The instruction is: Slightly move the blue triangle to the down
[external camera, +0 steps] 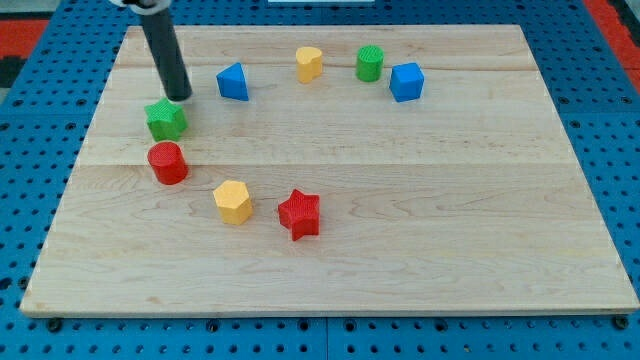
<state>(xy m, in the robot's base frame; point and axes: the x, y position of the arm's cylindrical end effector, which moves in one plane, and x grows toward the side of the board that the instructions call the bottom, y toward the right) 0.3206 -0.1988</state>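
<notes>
Blue triangle (233, 82), wood board (420, 230)

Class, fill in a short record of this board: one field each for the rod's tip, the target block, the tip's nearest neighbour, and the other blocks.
tip: my tip, at the view's upper left
target: blue triangle, right of the tip, apart
nearest: green star, just below the tip
others: red cylinder; yellow hexagon; red star; blue cube; yellow heart; green cylinder

I can't read any writing, label, number or sign anywhere here, neither on the wooden board (400, 260) nor on the coloured blocks.
</notes>
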